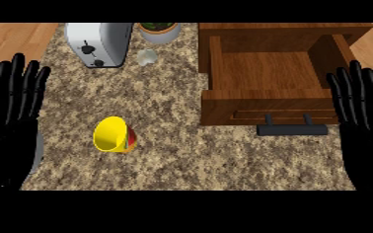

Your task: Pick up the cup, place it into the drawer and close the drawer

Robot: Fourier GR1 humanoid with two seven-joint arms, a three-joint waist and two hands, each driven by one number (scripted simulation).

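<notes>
A yellow cup (113,135) with a red band stands upright on the speckled counter, its mouth facing up. The wooden drawer (266,69) stands pulled open at the right, its inside bare, with a dark handle (291,130) on its front. My left hand (20,103) rests open at the left edge, fingers up, well left of the cup. At the right edge my right hand (353,108) rests open beside the drawer's front corner. Neither hand touches anything.
A silver toaster (98,43) stands at the back left of the counter (175,103). A potted plant (159,31) sits behind it to the right, and a small clear glass (147,56) stands next to the toaster.
</notes>
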